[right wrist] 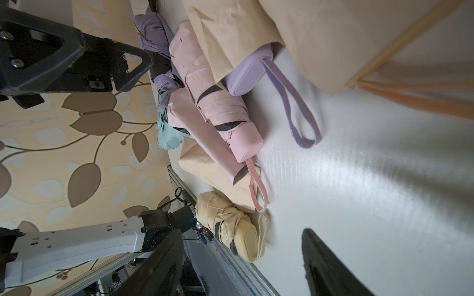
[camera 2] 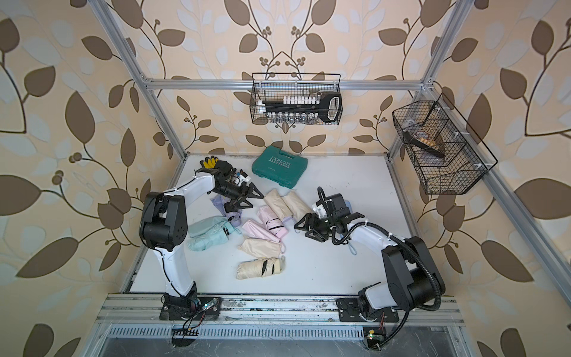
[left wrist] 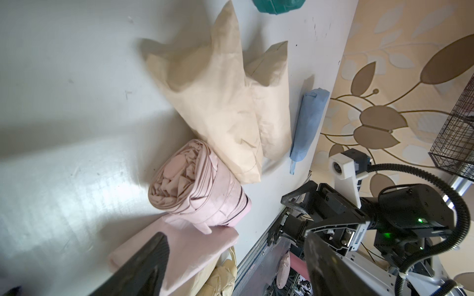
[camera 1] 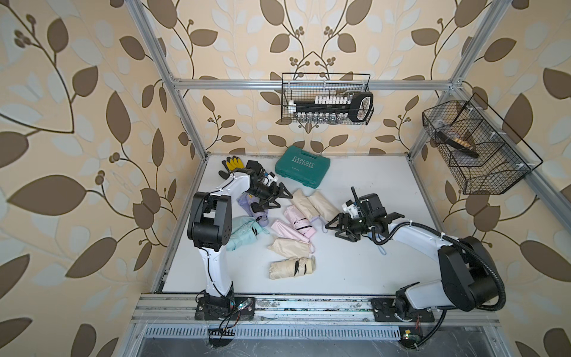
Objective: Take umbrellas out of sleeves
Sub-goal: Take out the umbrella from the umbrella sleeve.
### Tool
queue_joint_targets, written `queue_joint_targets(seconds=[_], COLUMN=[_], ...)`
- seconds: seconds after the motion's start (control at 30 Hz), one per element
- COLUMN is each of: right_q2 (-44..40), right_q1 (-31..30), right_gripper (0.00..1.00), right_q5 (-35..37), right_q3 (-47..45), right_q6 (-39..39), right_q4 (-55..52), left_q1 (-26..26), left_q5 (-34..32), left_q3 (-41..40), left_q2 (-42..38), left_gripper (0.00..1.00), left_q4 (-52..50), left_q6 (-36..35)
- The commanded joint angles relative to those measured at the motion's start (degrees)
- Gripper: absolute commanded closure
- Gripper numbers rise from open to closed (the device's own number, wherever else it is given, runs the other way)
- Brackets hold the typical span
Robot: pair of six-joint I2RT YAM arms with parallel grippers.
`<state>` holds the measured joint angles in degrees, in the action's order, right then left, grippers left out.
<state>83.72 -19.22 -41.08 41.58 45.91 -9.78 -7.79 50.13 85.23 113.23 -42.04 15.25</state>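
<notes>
Left end effector (camera 1: 285, 201): jaws spread, empty, hovering between lilac umbrella (camera 1: 244, 204) and cream sleeves. Right end effector (camera 1: 333, 231): also open, nothing held, above bare desk (camera 1: 355, 272), beside pink umbrella (camera 1: 300, 222). Right wrist view shows plainly lilac handle (right wrist: 246, 74) poking from end of cream sleeve (right wrist: 230, 33). Left wrist view shows blue sleeve (left wrist: 309, 123) whole, near desk edge; both top views mostly hide it under right arm. Cream umbrella (camera 1: 292, 267) lies unsleeved, nearest front rail.
</notes>
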Motion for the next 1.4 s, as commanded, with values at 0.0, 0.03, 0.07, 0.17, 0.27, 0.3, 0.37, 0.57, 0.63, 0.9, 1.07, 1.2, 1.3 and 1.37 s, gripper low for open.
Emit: queue_joint_targets(seconds=[0.0, 0.03, 0.07, 0.17, 0.27, 0.3, 0.37, 0.57, 0.63, 0.9, 1.07, 1.2, 1.3, 1.37], right_q2=[1.89, 2.34, 2.77, 4.08, 2.66, 2.22, 1.35, -1.09, -0.22, 3.11, 5.43, 7.61, 8.18, 8.44], right_q1=[-0.03, -0.15, -0.19, -0.16, -0.99, -1.25, -1.85, -3.05, -3.40, -6.36, -7.07, -7.06, -6.89, -6.37], right_gripper=[0.27, 0.27, 0.27, 0.28, 0.29, 0.29, 0.30, 0.32, 0.33, 0.35, 0.35, 0.35, 0.35, 0.35], right_q5=[-2.72, -2.91, -3.02, -3.67, -1.14, -0.21, 1.62, 4.17, 4.00, 3.91, 3.20, 2.13, 1.85, 1.63], right_q3=[1.26, 1.41, 1.63, 2.99, 4.23, 4.58, 4.57, 3.86, 3.26, 3.09, 3.13, 4.42, 4.38, 4.47], right_q6=[3.37, 3.58, 3.57, 6.34, 6.55, 6.17, 6.86, 8.36, 9.83, 11.63, 12.30, 11.57, 11.42, 10.90], right_q4=[5.53, 5.82, 6.12, 5.44, 3.72, 3.03, 1.84, 1.37, 3.59, 7.46, 9.60, 9.64, 10.06, 9.74], left_q1=[0.41, 0.39, 0.32, 0.41, 0.49, 0.58, 0.58, -1.00, -0.92, -0.99, -1.09, -1.26, -1.61, -2.24], left_q5=[-1.30, -1.59, -1.70, -1.83, -1.42, -1.14, 0.42, 1.02, 0.38, -2.43, -2.64, -3.60, -3.29, -3.46], left_q3=[4.22, 5.70, 7.03, 8.85, 9.58, 9.92, 10.01, 10.37, 13.16, 16.44, 17.61, 19.84, 21.60, 22.53], left_q2=[1.55, 2.20, 2.69, 3.02, 3.61, 4.56, 7.46, 7.61, 9.25, 12.14, 14.03, 15.81, 17.73, 18.67], left_gripper=[0.16, 0.16, 0.16, 0.16, 0.16, 0.16, 0.17, 0.18, 0.19, 0.21, 0.23, 0.24, 0.24, 0.24], left_q4=[-2.86, -3.76, -4.30, -4.54, -3.17, -2.62, -0.11, 4.35, 2.22, 0.16, 1.90, 0.54, -0.27, -0.77], left_q6=[0.38, 0.33, 0.44, 0.70, -0.48, -0.61, 2.17, 4.26, 3.26, 1.02, 1.58, 0.49, 0.07, -0.50])
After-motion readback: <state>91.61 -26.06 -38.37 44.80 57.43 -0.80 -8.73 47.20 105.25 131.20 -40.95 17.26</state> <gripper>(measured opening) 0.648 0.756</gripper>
